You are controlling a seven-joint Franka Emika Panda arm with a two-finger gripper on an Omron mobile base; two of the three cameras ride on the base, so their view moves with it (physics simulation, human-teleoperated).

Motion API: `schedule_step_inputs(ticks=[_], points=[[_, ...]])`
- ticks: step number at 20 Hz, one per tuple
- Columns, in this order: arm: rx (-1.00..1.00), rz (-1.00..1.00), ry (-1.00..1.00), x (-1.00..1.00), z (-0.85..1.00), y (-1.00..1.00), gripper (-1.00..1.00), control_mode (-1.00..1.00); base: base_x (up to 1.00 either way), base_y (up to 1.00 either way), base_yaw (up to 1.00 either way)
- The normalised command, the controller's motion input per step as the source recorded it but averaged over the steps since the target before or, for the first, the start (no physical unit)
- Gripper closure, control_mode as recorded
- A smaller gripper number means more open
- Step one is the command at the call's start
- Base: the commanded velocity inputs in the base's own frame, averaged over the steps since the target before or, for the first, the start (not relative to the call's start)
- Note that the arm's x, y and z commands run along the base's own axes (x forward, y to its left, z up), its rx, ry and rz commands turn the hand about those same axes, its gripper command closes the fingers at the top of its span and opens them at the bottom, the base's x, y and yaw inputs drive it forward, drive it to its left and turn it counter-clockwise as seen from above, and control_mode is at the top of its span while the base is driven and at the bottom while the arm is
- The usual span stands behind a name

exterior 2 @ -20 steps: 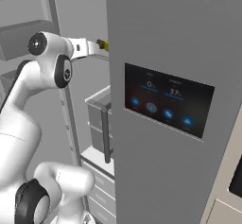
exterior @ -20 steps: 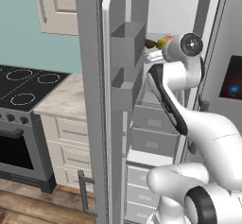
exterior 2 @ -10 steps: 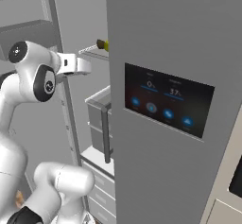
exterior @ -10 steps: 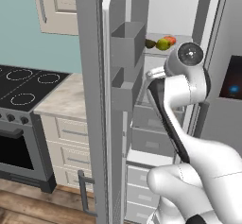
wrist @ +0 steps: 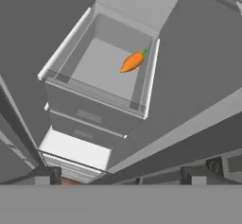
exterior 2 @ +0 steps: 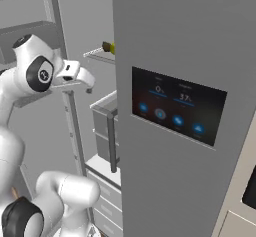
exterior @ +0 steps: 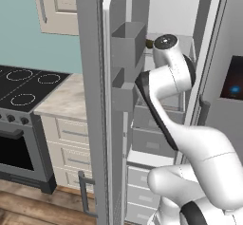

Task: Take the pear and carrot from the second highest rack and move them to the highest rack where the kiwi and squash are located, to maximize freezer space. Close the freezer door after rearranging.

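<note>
An orange carrot [wrist: 132, 61] with a green tip lies alone in an open-topped grey bin [wrist: 61, 53], below and ahead of my gripper [wrist: 122, 176]. Both dark fingertips [wrist: 45, 175] stand wide apart, open, nothing between them. In the right base view the gripper [exterior 2: 88, 82] hangs out in front of the freezer, below the top rack [exterior 2: 100, 56]. A yellow-green piece of produce [exterior 2: 107, 47] lies on that rack; whether it is the pear or the squash I cannot tell. A dark bit of produce [exterior: 148, 42] peeks out beside my arm's joint.
The freezer door [exterior: 95, 105] stands open to the left, its shelf bins [exterior: 128, 46] close beside my arm. Grey drawers [wrist: 85, 119] stack under the carrot's bin. The neighbouring door with a lit panel [exterior 2: 175, 111] is shut. A stove [exterior: 23, 84] and counter [exterior: 66, 100] lie left.
My hand has drawn back out from the top rack, moved left and down, and now points at the carrot's bin. The produce stays on the top rack.
</note>
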Motion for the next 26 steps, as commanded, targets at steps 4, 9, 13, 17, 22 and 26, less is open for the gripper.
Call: schedule_step_inputs(ticks=[4,9,13,17,22,26], points=[[0.00,0.00,0.00,0.14,-0.53,-0.14,-1.00,-1.00,0.00,0.00,0.00],[0.00,0.00,0.00,0.38,-0.43,-0.13,-1.00,-1.00,0.00,0.00,0.00],[0.05,-0.02,0.00,0.53,-0.31,-0.19,-1.00,-1.00,0.00,0.00,0.00],[0.08,-0.05,0.00,0.58,-0.31,-0.28,-1.00,-1.00,0.00,0.00,0.00],[0.04,-0.08,0.00,0.57,-0.33,-0.28,-1.00,-1.00,0.00,0.00,0.00],[0.00,-0.11,0.00,0.52,-0.36,-0.26,-1.00,-1.00,0.00,0.00,0.00]])
